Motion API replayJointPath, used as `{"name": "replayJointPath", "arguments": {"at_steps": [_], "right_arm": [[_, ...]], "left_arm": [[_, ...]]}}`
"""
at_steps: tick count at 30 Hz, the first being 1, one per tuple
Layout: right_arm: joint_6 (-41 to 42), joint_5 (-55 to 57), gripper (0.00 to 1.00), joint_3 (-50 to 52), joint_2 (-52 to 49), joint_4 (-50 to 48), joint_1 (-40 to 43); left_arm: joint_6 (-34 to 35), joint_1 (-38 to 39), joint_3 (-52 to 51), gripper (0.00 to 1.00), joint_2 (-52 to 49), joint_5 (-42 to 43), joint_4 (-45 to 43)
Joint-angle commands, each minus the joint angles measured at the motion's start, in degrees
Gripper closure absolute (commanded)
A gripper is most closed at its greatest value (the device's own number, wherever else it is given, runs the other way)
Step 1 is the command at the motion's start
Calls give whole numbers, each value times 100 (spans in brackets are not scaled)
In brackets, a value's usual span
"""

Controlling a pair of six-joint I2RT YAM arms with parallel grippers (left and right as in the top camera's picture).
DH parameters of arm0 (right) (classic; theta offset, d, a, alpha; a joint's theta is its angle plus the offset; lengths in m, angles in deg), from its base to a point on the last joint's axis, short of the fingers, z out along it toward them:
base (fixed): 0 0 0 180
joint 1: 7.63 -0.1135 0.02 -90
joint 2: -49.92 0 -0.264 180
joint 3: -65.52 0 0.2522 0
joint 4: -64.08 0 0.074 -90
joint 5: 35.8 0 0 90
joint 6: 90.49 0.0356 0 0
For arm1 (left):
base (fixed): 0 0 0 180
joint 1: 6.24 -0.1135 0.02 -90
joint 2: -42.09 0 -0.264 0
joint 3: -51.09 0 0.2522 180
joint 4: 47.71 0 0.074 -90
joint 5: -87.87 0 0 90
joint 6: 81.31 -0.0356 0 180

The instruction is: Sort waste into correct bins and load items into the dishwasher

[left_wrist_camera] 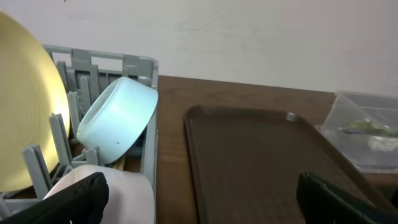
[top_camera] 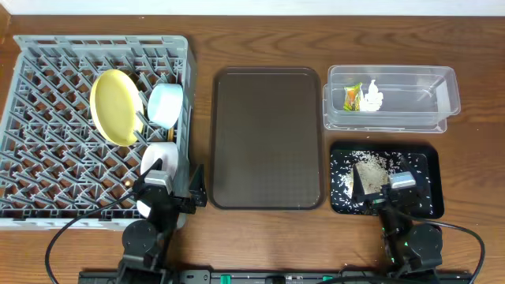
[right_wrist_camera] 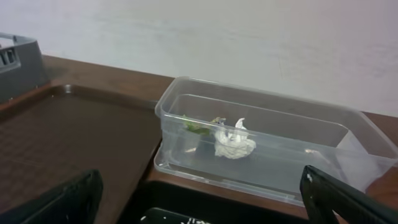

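Wrapper (top_camera: pixel 352 97) and tissue (top_camera: pixel 372 97) lie in the clear tub (top_camera: pixel 442 99) toward the far right corner of the counter (top_camera: pixel 260 31), crumbs (top_camera: pixel 367 175) speckle the black tray (top_camera: pixel 430 162) just nearer, yellow plate (top_camera: pixel 114 106) and blue bowl (top_camera: pixel 166 104) stand in the rack (top_camera: pixel 47 173) at the left edge, with left gripper (top_camera: pixel 170 191) and right gripper (top_camera: pixel 398 201) both spread apart

- Soft, even light is falling from overhead onto the wooden table (top_camera: pixel 260 39), leaving only faint, short shadows.
- The clear plastic tub (top_camera: pixel 392 99) is catching pale glints along its rim.
- In the left wrist view, the yellow plate (left_wrist_camera: pixel 22 106) is looming close and going soft-edged.
- Both wrist views are looking slightly hazy, the white wall (right_wrist_camera: pixel 249 37) washing out.
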Motion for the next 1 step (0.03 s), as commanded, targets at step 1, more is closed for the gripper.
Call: {"name": "replayJointPath", "arguments": {"at_steps": [1], "right_arm": [[-57,-26,1,15,20,13,68]], "left_arm": [[-98,-28,-66,4,-2,61,236]]}}
